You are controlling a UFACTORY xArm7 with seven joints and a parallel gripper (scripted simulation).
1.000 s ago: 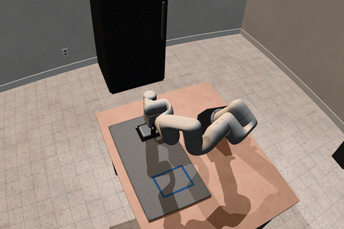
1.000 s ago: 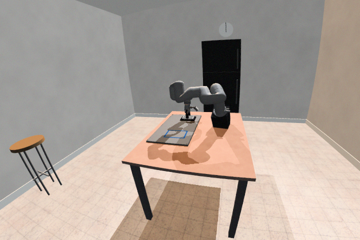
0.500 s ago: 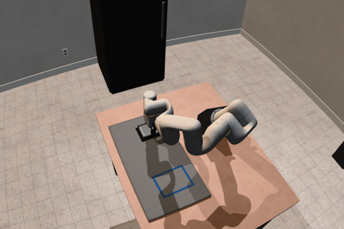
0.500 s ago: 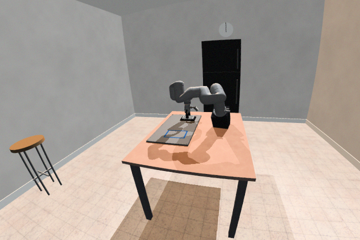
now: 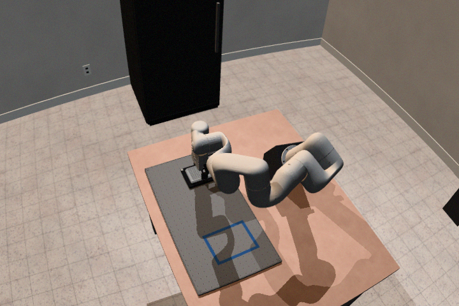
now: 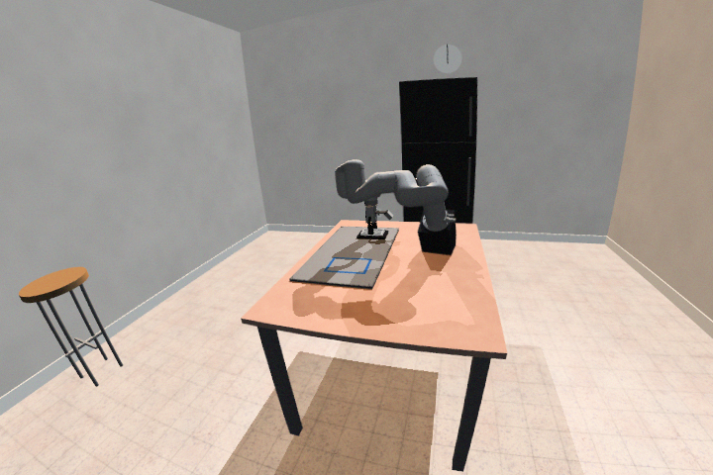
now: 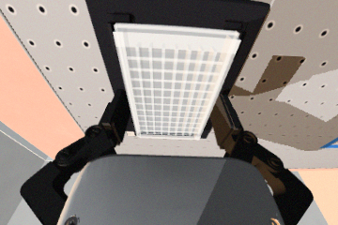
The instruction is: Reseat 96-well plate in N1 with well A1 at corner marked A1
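The translucent white 96-well plate point(image 7: 176, 84) lies in the black rectangular plate nest point(image 7: 101, 52), which sits on the grey perforated deck board point(image 5: 179, 223) at about the 11 o'clock end of that board in the top view. The black two-fingered gripper point(image 7: 169, 123) hangs straight over the plate with its jaws spread to their widest, grasping nothing; in the wrist view the left finger point(image 7: 115, 117) stands just beside one long side of the plate and the right finger point(image 7: 223, 119) just beside the other, whether touching cannot be told. The plate looks level inside the nest's black border, but its cut corner is too small to make out. The blue taped rectangular outline point(image 5: 252, 238) lies on the same board toward 5 o'clock from the nest, well apart from it. The white jointed arm point(image 5: 237, 169) reaches over from its black base block point(image 5: 273, 155) at 3 o'clock on the salmon-coloured table point(image 5: 345, 231).
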